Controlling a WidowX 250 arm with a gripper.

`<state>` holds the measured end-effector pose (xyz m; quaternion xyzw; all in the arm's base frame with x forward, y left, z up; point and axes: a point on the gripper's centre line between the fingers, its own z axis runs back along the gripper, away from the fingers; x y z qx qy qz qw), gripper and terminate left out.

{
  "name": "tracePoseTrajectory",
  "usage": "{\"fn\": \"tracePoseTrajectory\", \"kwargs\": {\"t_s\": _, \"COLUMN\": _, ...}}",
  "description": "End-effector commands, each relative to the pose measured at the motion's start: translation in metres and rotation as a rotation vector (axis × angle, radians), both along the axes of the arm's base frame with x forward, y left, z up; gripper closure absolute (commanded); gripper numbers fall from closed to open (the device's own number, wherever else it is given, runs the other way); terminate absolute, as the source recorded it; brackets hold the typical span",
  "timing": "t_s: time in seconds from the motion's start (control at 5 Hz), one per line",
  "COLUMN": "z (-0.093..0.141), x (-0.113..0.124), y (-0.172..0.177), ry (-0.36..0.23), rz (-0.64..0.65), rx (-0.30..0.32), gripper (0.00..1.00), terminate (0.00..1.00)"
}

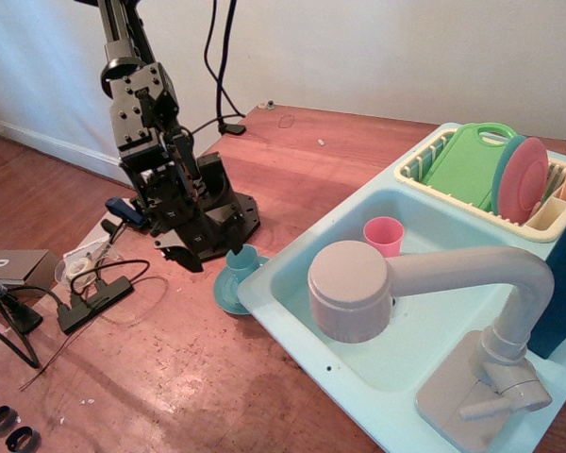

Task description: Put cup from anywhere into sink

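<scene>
- The task looks barely begun: the cup (242, 258) is not yet in the sink (396, 363). It stands upright on a saucer (228, 291) on the table (292, 160), just beside the sink's left rim.
- The gripper (234, 247) is low at the cup, its black body just left of it. Whether the jaws are spread, pressed together or pinching the cup I cannot tell; the arm's own bulk hides them.
- What is left, by my judgement: secure the cup, lift it clear of the saucer, carry it right over the rim, and let it go in the basin.
- The sink basin holds one thing, a pink cup (384, 235) at its far side. A large faucet (424, 293) reaches across the basin, its round head over the near left part.
- A dish rack (424, 170) sits on the sink's far right edge. It holds a green board (467, 160), a pink plate (525, 179) and a teal one behind it, all on edge.
</scene>
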<state>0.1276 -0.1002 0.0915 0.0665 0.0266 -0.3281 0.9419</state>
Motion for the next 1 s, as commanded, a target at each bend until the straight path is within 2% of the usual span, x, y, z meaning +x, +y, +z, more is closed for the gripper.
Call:
{"fn": "tracePoseTrajectory", "kwargs": {"t_s": 0.0, "z": 0.000, "x": 0.000, "y": 0.000, "ry": 0.000, "rz": 0.000, "rx": 0.000, "gripper": 0.00, "terminate": 0.00}}
{"fn": "tracePoseTrajectory", "kwargs": {"t_s": 0.6, "z": -0.043, "x": 0.009, "y": 0.009, "ry": 0.046, "rz": 0.014, "rx": -0.056, "gripper": 0.00, "terminate": 0.00}}
{"fn": "tracePoseTrajectory", "kwargs": {"t_s": 0.8, "z": -0.047, "x": 0.016, "y": 0.008, "ry": 0.055, "rz": 0.006, "rx": -0.049, "gripper": 0.00, "terminate": 0.00}}
